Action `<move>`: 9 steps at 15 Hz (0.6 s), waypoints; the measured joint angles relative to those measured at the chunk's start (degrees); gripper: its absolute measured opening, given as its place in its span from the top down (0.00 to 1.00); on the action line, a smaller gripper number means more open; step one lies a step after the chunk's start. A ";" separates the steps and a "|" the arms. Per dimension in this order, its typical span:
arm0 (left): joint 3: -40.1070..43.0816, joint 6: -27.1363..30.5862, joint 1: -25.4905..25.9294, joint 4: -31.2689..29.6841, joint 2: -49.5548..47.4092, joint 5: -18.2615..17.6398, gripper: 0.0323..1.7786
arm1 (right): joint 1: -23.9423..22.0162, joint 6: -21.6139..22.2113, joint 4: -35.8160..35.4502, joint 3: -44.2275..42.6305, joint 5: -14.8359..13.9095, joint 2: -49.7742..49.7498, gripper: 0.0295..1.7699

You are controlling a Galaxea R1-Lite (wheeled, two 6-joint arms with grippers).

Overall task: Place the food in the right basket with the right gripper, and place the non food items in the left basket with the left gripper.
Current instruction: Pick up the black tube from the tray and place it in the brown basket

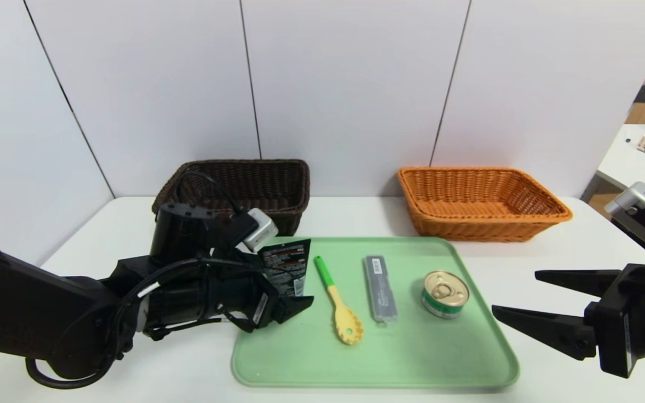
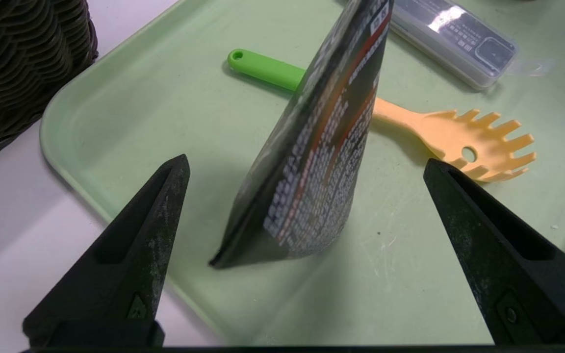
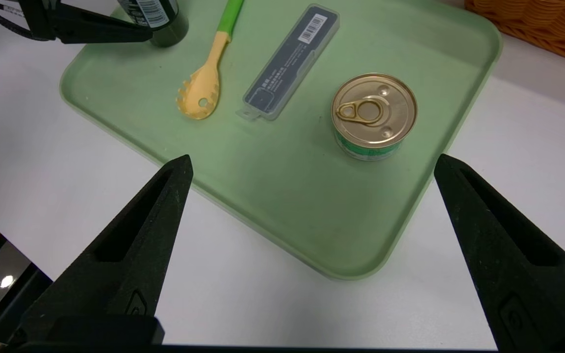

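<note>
a pale green plastic tray (image 1: 412,358) with rounded corners lies in the lower middle of the head view on a white table (image 1: 552,263). four things sit on it in a row. at the tray's left end stands a black printed stand-up pouch (image 1: 288,268), upright and tapering toward its top. right of it lies a pasta spoon with a green handle and yellow toothed head (image 1: 338,300), handle toward the top of the frame. next comes a flat grey oblong case with a barcode label (image 1: 380,288), lying lengthwise. furthest right is a round tin can with a gold pull-tab lid and green label (image 1: 445,294), upright.

behind the tray, in the middle band of the frame, a dark brown wicker basket (image 1: 244,187) sits left of centre and an orange wicker basket (image 1: 479,201) right of centre, well apart from each other and both off the tray.

the left gripper (image 1: 277,305) reaches in from the lower left of the head view, over the tray's left edge. its jaws are spread wide and hold nothing; in the left wrist view the pouch (image 2: 312,162) stands between the two black fingers (image 2: 130,260), clear of both.

the right gripper (image 1: 515,296) enters from the lower right edge, over the table just beside the tray's right rim, pointing toward the can. it too is released and empty; in the right wrist view the can (image 3: 373,115) lies ahead between its widely parted fingers (image 3: 130,264), apart from them.
</note>
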 joint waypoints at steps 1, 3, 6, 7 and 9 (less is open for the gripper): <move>-0.06 -0.05 0.00 -0.79 0.35 0.00 0.05 | 0.00 0.00 0.00 0.13 0.00 0.02 0.04; -0.24 -0.16 -0.02 -2.56 0.96 0.00 0.05 | 0.02 0.00 0.01 0.24 0.00 0.02 0.04; -1.46 -0.44 -0.22 -2.95 2.04 0.06 0.05 | -0.06 0.00 0.00 0.33 -0.02 0.02 0.04; -1.71 -0.44 -0.24 -2.97 2.32 0.06 0.05 | -0.09 -0.02 0.01 0.46 -0.09 0.02 0.04; -1.99 -0.41 -0.33 -3.02 2.65 0.04 0.05 | -0.13 0.00 0.00 0.57 -0.13 -0.02 0.04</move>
